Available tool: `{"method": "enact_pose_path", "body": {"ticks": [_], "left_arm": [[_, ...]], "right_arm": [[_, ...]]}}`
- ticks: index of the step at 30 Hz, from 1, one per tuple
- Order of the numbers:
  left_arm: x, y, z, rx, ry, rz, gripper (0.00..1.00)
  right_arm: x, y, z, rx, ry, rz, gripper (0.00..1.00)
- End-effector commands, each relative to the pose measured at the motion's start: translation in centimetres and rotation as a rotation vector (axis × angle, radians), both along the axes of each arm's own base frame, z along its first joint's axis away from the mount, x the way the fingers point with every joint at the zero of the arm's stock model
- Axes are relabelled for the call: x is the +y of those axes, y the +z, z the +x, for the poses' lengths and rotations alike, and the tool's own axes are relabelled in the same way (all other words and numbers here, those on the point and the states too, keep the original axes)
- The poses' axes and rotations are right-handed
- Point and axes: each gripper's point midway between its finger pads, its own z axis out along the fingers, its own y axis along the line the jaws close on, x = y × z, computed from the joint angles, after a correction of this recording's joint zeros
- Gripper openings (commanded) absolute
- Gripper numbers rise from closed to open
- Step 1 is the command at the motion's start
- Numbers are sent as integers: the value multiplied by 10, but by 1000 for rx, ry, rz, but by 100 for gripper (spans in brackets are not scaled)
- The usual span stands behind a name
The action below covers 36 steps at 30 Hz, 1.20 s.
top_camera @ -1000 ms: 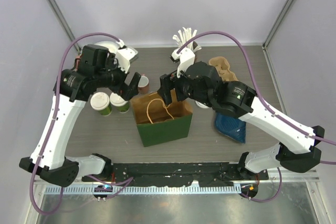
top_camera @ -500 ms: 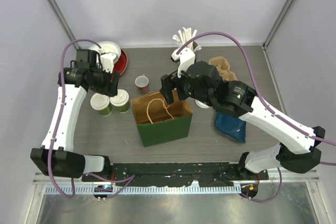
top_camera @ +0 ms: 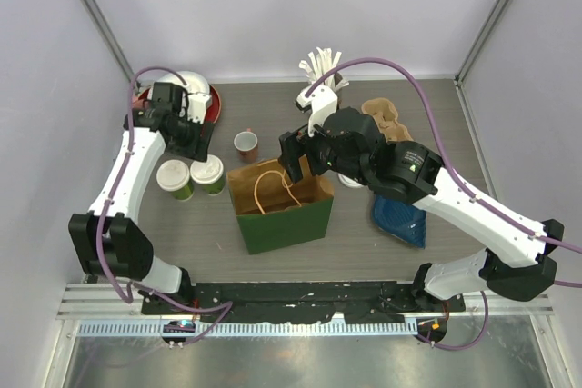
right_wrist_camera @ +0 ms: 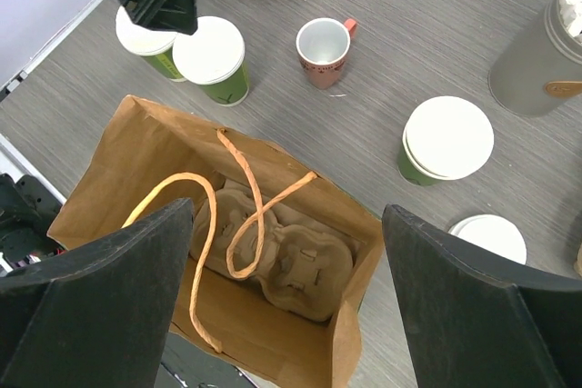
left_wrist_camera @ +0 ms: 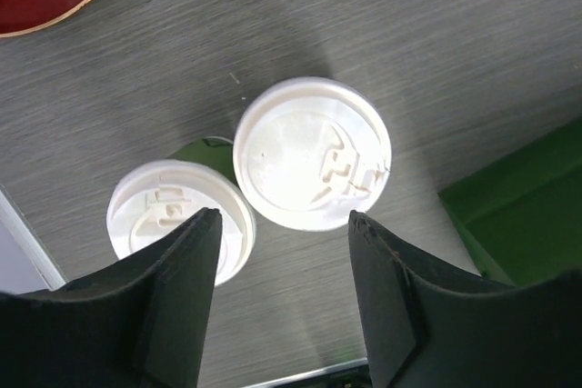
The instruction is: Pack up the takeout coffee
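Two green cups with white lids stand side by side on the bench (top_camera: pixel 191 229) near its left edge, just left of the paper bag (top_camera: pixel 286 215). The inner cup (left_wrist_camera: pixel 314 154) is nearer the bag and the outer cup (left_wrist_camera: pixel 173 215) nearer the bench's edge. Seen from the left wrist their lids overlap, so I cannot tell whether the cups touch.

The left jaws hang above this pair, spread apart and gripping nothing. One finger (left_wrist_camera: pixel 173 306) lines up with the outer cup's lid, and the other finger (left_wrist_camera: pixel 391 306) sits on the bag side of the inner cup.

A third green cup (right_wrist_camera: pixel 446 141), also lidded, stands past the bag on its right, toward the far edge. A round white lid (right_wrist_camera: pixel 489 238) shows just beside it.

The bag stands upright with its mouth open, mid-bench toward the near edge. A cardboard carrier (right_wrist_camera: pixel 282 265) lies at its bottom. The right jaws hover over the bag's mouth, wide apart and empty.

A small red-and-white cup (right_wrist_camera: pixel 325 47) stands open between the bag and the far edge. A red plate (top_camera: pixel 212 108) fills the far left corner. A grey holder of white utensils (top_camera: pixel 320 74) stands at the far edge, and a second carrier (top_camera: pixel 386 120) lies toward the far right corner.
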Motion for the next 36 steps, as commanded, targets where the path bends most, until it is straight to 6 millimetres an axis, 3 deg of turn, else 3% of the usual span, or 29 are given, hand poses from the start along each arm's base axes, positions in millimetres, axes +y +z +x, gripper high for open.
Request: {"method": "enact_pose_path", "body": {"ticks": [1, 11, 12, 13, 15, 16, 17, 18, 19, 20, 21, 22, 23, 24, 27, 32, 33, 34, 36], "left_arm": [[8, -12, 26, -7, 48, 18, 58], [10, -32, 33, 50, 58, -34, 56], [9, -34, 33, 58, 57, -35, 55], [9, -34, 32, 63, 57, -39, 54], [8, -32, 30, 60, 59, -55, 54], [10, -30, 29, 56, 65, -62, 54], [9, -28, 28, 53, 62, -72, 54], [10, -24, 28, 38, 63, -72, 54], [12, -22, 27, 31, 67, -73, 54], [12, -22, 26, 31, 64, -75, 54], [23, -18, 26, 17, 91, -77, 54], [28, -16, 26, 11, 106, -81, 54], [30, -15, 24, 10, 111, -94, 54], [32, -8, 23, -8, 112, -97, 54], [40, 4, 19, -47, 121, -110, 55], [62, 13, 11, -83, 163, -103, 57], [63, 13, 11, -88, 163, -106, 57], [62, 10, 9, -82, 161, -115, 58], [55, 7, 6, -69, 144, -151, 59]], "right_arm": [[2, 12, -1, -20, 13, 44, 90], [11, 19, -2, -19, 39, 58, 90], [13, 24, 1, -31, 43, 62, 90], [17, 44, 4, -61, 44, 92, 90], [34, 48, 16, -65, 36, 89, 90], [39, 72, 19, -92, 32, 133, 89], [58, 57, 30, -69, 31, 104, 89], [65, 81, 34, -93, 31, 152, 89], [72, 79, 37, -79, 37, 145, 89], [93, 55, 52, -47, 33, 101, 88], [97, 71, 58, -55, 32, 138, 86], [109, 65, 63, -12, 45, 161, 85], [111, 62, 77, 14, 33, 176, 83], [125, 50, 91, 43, 26, 183, 79], [140, 25, 124, 88, -24, 211, 72], [168, 4, 148, 86, -15, 247, 66], [171, 1, 152, 75, -17, 247, 65], [176, -13, 158, 85, -23, 229, 65], [182, -18, 158, 94, -9, 230, 64]]}}
